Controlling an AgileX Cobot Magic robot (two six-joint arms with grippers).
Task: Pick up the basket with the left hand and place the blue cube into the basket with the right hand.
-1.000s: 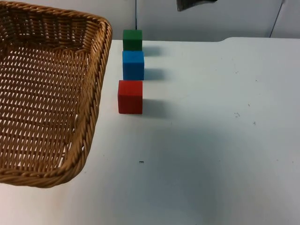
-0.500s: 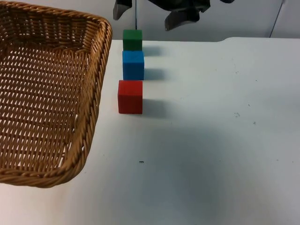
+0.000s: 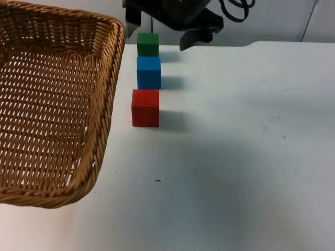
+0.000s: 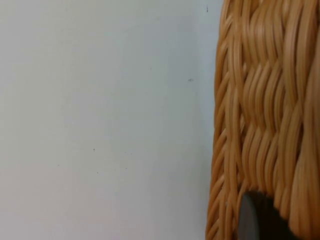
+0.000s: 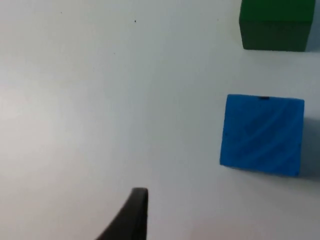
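I found the right gripper [image 3: 159, 31] had come down into the top view over the last second, from barely a fingertip at the frame's edge to both fingers hanging above the far end of the row of cubes. Its jaws stood wide apart, holding nothing, and they straddled the green cube [image 3: 148, 44] rather than the target. The blue cube [image 3: 148, 72] sat on the white surface [image 3: 235, 146] just nearer the camera than the jaws, untouched, between the green cube and the red cube [image 3: 145, 107]. In the right wrist view the blue cube [image 5: 262, 134] lay off to one side of the fingertip [image 5: 131, 215], not between the jaws, so I judged the approach under way but not yet aligned.

The basket [image 3: 52, 104] had not shifted. The left wrist view showed its woven rim [image 4: 265, 115] with a dark fingertip [image 4: 255, 220] against it; I could not tell how the left gripper's jaws stood. I judged the basket held and the cube's pick outstanding.
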